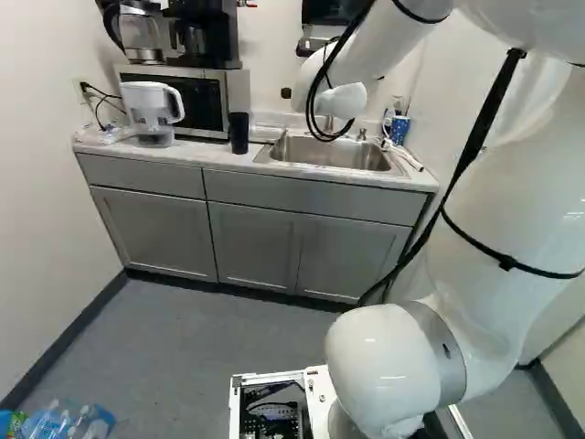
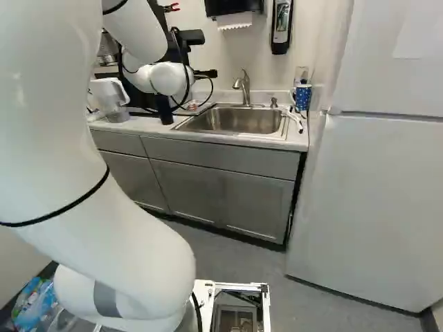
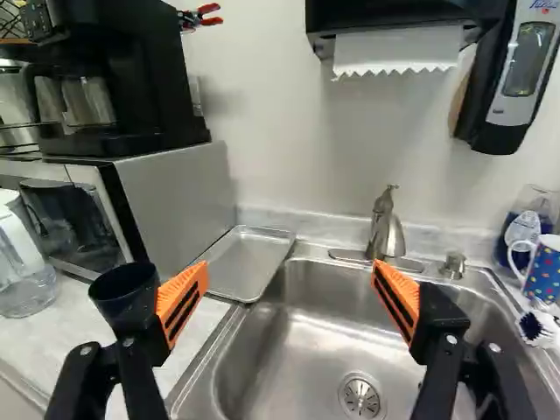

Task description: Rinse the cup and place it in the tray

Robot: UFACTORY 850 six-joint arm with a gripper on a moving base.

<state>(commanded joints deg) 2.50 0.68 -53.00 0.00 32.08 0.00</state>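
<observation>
The dark cup stands upright on the table, between the microwave and the sink, its mouth facing up. We take it for the cup to be rinsed, though a spotted mug also stands beyond the sink's far side; the dark one's place just beside the basin seems to suit a short trip under water.

Next to the cup, our end effector hangs with its fingers spread wide and nothing between them. The cup lies outside that opening, partly hidden by the finger nearer the microwave; whether they touch, we cannot tell. To grip it, we judge we must shift sideways and lower, bringing a finger to each side; closing in from here could knock it over.

Behind the cup, the metal tray lies flat between microwave and sink, probably there to catch drips once the rinsed cup is set down. The faucet rises at the sink's back edge, its spout over the basin, with no water seen running. Grasping and rinsing both remain ahead of us.
</observation>
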